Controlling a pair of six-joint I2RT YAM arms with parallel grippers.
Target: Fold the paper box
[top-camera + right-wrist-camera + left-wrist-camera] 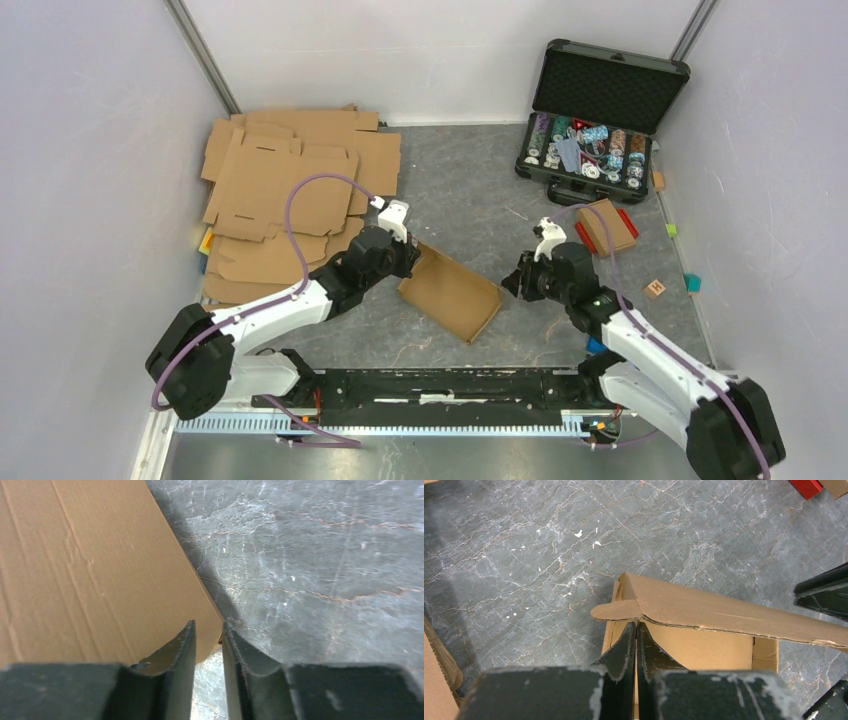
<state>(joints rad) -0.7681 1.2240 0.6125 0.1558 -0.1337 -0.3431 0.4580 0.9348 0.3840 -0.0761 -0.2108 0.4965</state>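
The paper box (450, 292), brown cardboard and partly folded into a shallow tray, lies on the grey table between my arms. My left gripper (405, 258) is at its back left corner. In the left wrist view my left gripper (636, 624) is shut with a thin strip of the box's near wall between the fingers, just under a folded-over flap (704, 611). My right gripper (512, 283) is at the box's right edge. In the right wrist view my right gripper (208, 625) is narrowly open. A rounded corner of the box panel (90, 570) lies behind the tips, not pinched.
A pile of flat cardboard blanks (290, 190) lies at the back left. A black case of poker chips (595, 135) stands open at the back right. A small cardboard piece with red edges (608, 225) and small blocks (655, 288) lie to the right. Walls close both sides.
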